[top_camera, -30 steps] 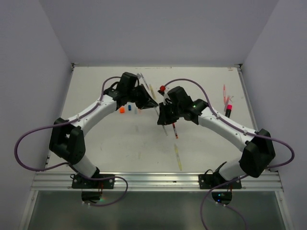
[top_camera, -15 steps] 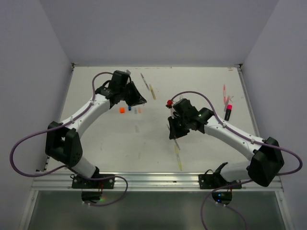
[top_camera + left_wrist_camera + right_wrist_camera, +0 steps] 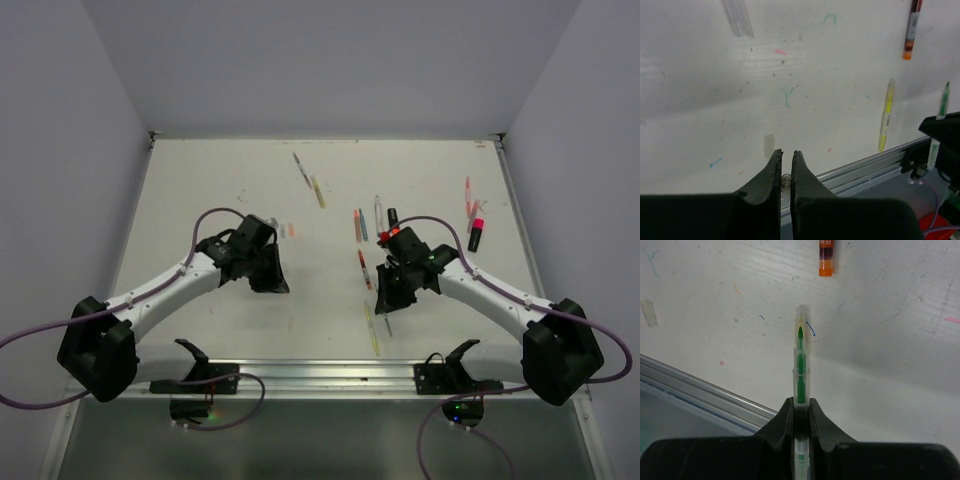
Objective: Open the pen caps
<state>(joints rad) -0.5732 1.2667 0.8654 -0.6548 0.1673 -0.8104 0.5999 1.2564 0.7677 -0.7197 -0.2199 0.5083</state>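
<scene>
My right gripper (image 3: 801,402) (image 3: 386,308) is shut on a clear-bodied green pen (image 3: 800,372) (image 3: 944,100), held low over the table's near middle. Its green tip points past the fingers; no cap covers it. My left gripper (image 3: 783,152) (image 3: 280,287) is shut on a small clear pen cap, low over the near left-centre. Two small loose pen caps, one pale orange (image 3: 291,230), lie just beyond the left wrist; the arm hides whatever is beside them. A pink cap (image 3: 478,220) sits on a highlighter at the far right.
Pens lie scattered on the white table (image 3: 200,190): a red one (image 3: 364,268) (image 3: 910,30), a yellow one (image 3: 372,330) (image 3: 885,120), two (image 3: 357,225) in the middle, two (image 3: 318,190) further back. A black highlighter (image 3: 474,240) lies right. The metal rail (image 3: 320,372) runs along the near edge.
Both grippers have pulled apart from the table's middle toward the near edge. The left arm came nearer and left, holding a small clear cap. The right arm came nearer with the green pen.
</scene>
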